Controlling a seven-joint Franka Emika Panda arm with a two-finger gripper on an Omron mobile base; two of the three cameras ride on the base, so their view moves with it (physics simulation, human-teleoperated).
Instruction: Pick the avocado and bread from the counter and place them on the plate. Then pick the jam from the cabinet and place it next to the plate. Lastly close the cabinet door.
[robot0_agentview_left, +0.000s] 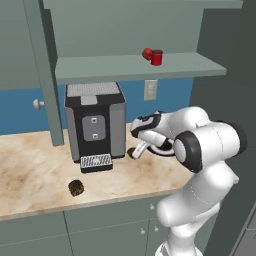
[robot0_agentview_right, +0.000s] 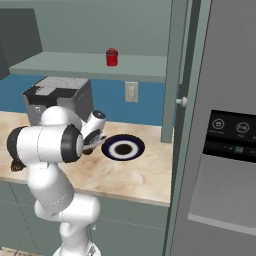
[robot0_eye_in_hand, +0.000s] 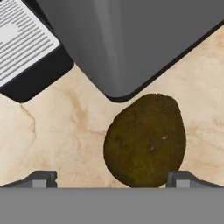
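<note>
The avocado (robot0_eye_in_hand: 146, 140), an olive-brown egg shape, lies on the counter against the coffee machine's front corner (robot0_agentview_left: 131, 152). My gripper (robot0_eye_in_hand: 111, 180) is open just above it, the right fingertip over its edge. The bread (robot0_agentview_left: 76, 188), a rough dark lump, sits near the counter's front edge. Right of the gripper lies the navy-rimmed plate (robot0_agentview_right: 123, 147). The red jam jar (robot0_agentview_left: 157, 57) stands on the open cabinet shelf (robot0_agentview_right: 112, 57). One cabinet door (robot0_agentview_left: 45, 75) stands open, with a pale knob (robot0_agentview_left: 38, 104).
The coffee machine (robot0_agentview_left: 95, 122) with its drip tray (robot0_eye_in_hand: 26, 41) stands close on the gripper's left. A small red ball (robot0_agentview_left: 147, 53) touches the jar. Another open door (robot0_agentview_right: 175, 70) and the fridge (robot0_agentview_right: 225, 130) bound the right side.
</note>
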